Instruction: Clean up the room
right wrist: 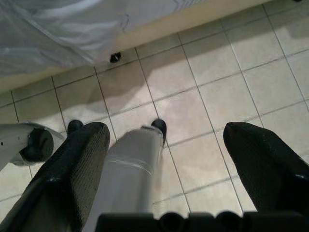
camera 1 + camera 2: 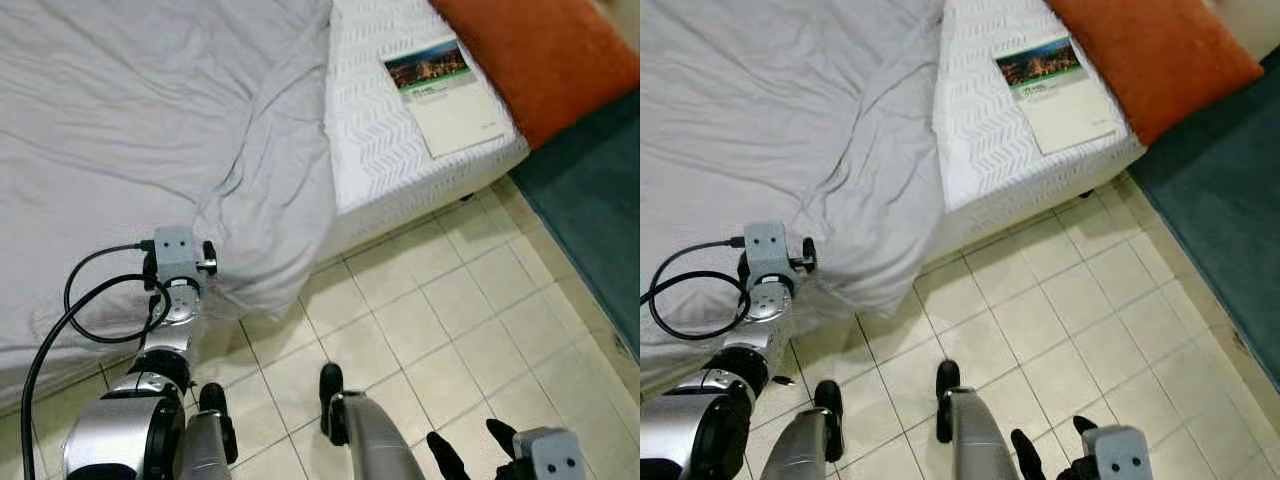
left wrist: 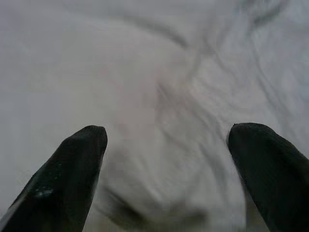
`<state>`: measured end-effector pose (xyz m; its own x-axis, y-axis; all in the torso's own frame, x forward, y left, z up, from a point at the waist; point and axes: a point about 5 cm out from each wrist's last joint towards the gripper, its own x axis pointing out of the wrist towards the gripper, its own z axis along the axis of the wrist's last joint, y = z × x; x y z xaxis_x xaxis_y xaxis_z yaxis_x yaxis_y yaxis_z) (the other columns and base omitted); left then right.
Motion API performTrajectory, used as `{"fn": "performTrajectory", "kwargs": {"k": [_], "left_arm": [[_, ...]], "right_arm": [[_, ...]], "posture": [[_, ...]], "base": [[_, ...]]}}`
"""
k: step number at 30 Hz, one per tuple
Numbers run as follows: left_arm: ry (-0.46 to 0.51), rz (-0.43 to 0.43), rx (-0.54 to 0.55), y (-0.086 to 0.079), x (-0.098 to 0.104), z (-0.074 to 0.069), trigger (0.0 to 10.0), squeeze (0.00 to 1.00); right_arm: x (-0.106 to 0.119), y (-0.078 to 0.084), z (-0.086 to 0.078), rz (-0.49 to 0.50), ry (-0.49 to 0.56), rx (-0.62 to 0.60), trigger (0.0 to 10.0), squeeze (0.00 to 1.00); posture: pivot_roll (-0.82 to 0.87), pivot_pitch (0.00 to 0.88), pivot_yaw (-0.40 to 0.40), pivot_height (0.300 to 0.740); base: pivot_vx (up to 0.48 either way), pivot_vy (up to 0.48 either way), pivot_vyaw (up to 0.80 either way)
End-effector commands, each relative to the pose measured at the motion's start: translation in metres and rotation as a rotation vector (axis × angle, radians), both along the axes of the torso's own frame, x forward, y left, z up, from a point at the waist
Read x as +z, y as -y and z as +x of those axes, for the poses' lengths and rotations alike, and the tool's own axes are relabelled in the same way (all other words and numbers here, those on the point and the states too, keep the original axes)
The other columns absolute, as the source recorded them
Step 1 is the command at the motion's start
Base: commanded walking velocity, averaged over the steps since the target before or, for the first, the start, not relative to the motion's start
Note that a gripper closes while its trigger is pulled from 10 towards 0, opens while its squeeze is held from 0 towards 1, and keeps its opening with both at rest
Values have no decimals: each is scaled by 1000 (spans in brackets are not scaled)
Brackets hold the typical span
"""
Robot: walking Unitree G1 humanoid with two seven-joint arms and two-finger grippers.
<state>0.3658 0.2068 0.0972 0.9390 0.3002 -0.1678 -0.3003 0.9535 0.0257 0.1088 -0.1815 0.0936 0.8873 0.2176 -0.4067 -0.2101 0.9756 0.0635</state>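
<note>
A rumpled pale grey sheet (image 2: 150, 120) covers most of the bed and hangs over its edge toward the floor. My left arm (image 2: 170, 300) reaches to that hanging edge. In the left wrist view my left gripper (image 3: 166, 159) is open, its two black fingers (image 3: 77, 169) spread close over the sheet, with nothing between them. A book (image 2: 442, 92) with a photo cover lies on the bare white mattress (image 2: 375, 150), next to an orange pillow (image 2: 540, 55). My right gripper (image 2: 470, 448) hangs high over the tiles at my right side, open and holding nothing.
Beige tiled floor (image 2: 440, 300) runs along the bed. A dark teal rug (image 2: 590, 210) lies at the right. My own legs (image 2: 375, 440) and black feet stand on the tiles near the bed's edge. A black cable (image 2: 85, 300) loops from my left arm.
</note>
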Motion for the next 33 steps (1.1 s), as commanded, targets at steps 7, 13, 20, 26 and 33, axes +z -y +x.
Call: {"fn": "performTrajectory", "kwargs": {"k": [7, 13, 20, 26, 33], "left_arm": [[-140, -306, 39, 6, -41, -20, 2314, 0], [-118, -289, 14, 6, -32, -14, 0, 0], [-99, -250, -45, 11, -25, -9, 0, 0], [-99, -198, -98, 17, -24, -7, 0, 0], [-115, -82, -199, 22, -24, -7, 0, 0]], "right_arm": [[1, 5, -15, -15, -70, -9, 10000, 0], [0, 5, -18, -18, -81, -15, 10000, 0], [-2, 4, -13, -13, -75, -21, 10000, 0], [-7, 1, -5, -5, -64, -22, 10000, 0], [-13, 0, 16, 4, -12, -38, 10000, 0]], "posture": [[-407, 577, -196, 740], [-401, 574, -185, 740], [-380, 566, -170, 740], [-351, 543, -146, 740], [-298, 474, -88, 740]], "base": [[0, 0, 0], [0, 0, 0], [0, 0, 0], [0, 0, 0], [0, 0, 0]]}}
